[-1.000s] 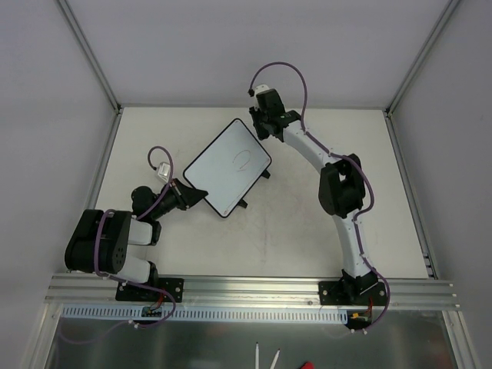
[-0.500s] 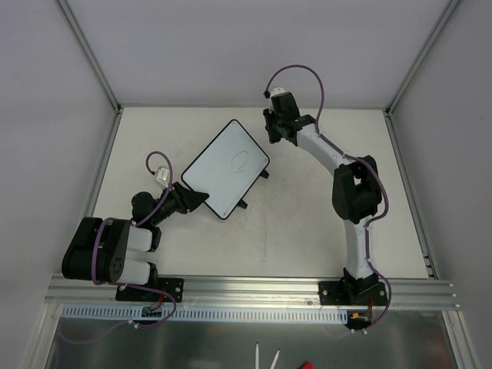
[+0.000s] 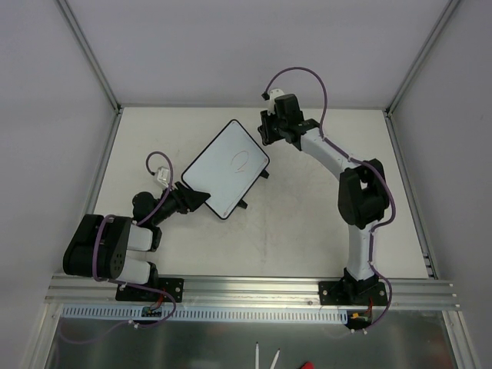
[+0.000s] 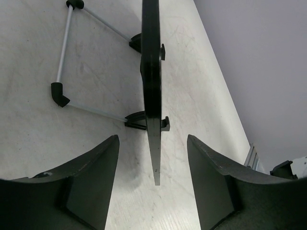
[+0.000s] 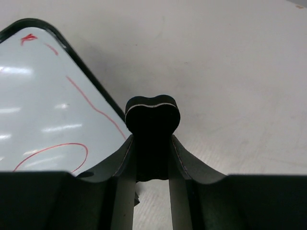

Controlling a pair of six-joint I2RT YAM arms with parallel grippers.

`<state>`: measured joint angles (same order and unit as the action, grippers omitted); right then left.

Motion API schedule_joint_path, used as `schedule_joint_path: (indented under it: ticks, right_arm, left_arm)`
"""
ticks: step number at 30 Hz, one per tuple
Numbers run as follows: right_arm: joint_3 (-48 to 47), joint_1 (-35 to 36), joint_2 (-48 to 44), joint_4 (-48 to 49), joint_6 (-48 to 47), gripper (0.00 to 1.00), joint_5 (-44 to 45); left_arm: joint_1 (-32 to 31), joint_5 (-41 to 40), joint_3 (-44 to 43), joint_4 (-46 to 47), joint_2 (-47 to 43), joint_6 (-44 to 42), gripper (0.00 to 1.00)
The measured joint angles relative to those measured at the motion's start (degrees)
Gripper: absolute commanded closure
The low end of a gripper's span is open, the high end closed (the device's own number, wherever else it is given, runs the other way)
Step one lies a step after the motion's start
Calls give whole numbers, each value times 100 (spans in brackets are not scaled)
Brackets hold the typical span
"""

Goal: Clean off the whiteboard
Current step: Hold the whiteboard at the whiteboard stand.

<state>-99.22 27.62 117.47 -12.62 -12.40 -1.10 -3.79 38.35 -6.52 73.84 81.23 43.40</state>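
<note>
Table: matte off-white, lightly scuffed. Board sits on it left of centre, set diagonally. It has a glossy white face, thin black rim, rounded corners and small black feet.

Left claw stands apart astride the board's near corner, touching neither side. I'd close it there first to pin the board.

Right claw is clamped on the eraser, black and bone-shaped, just off the far corner. Plan: lay it flat over the red scribble, with light, overlapping strokes.

The whiteboard stands tilted left of the middle of the surface, its wire stand spread flat beside it (on one side only). The left fingers flank its near corner, with gaps either side. Toward the near-right corner, only the right arm intrudes.
</note>
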Motion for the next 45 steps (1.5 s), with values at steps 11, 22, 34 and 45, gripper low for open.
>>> schedule_joint_path:
  ticks: [11,22,34,45]
  right_arm:
    - [162,214,-142,485,37,100,-782]
    - [-452,542,57,544,37,100,-881]
    - [-850,669,505,345,22,100,-662]
    - [-999,728,614,170,-39,100,-511]
  left_arm:
    - [0,116,-39,61,586,96,66]
    - [-42,389,-149,214,761,236,83]
    - [-262,339,-164,212,748,295,89]
    - [-466,195,-170,184,750,352,94]
